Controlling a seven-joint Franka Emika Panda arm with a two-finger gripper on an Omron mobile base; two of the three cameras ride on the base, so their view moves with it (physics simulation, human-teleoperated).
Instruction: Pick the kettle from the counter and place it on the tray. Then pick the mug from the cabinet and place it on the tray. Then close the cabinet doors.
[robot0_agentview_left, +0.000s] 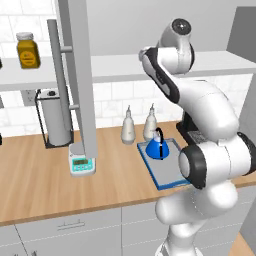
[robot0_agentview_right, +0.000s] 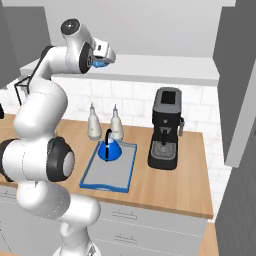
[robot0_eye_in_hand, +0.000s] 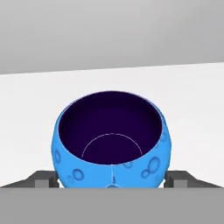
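Kitchen wall is white tile behind the wood counter (robot0_agentview_left: 40, 170). From the left base view we see the kettle (robot0_agentview_left: 158, 147) sitting on the tray (robot0_agentview_left: 165, 175), two pale bottles (robot0_agentview_left: 128, 127) just behind it, a scale (robot0_agentview_left: 82, 164) and paper towel roll (robot0_agentview_left: 55, 117) to the left, and an open cabinet door (robot0_agentview_left: 80, 75) in front.

Right base view: coffee machine (robot0_agentview_right: 166, 129) right of the tray; our gripper (robot0_agentview_right: 102, 57) is up at the cabinet shelf (robot0_agentview_right: 165, 67).

Hand view: the mug (robot0_eye_in_hand: 111, 140) stands upright on the shelf between our fingertips (robot0_eye_in_hand: 43, 180), jaws wide apart either side; contact we can't tell.
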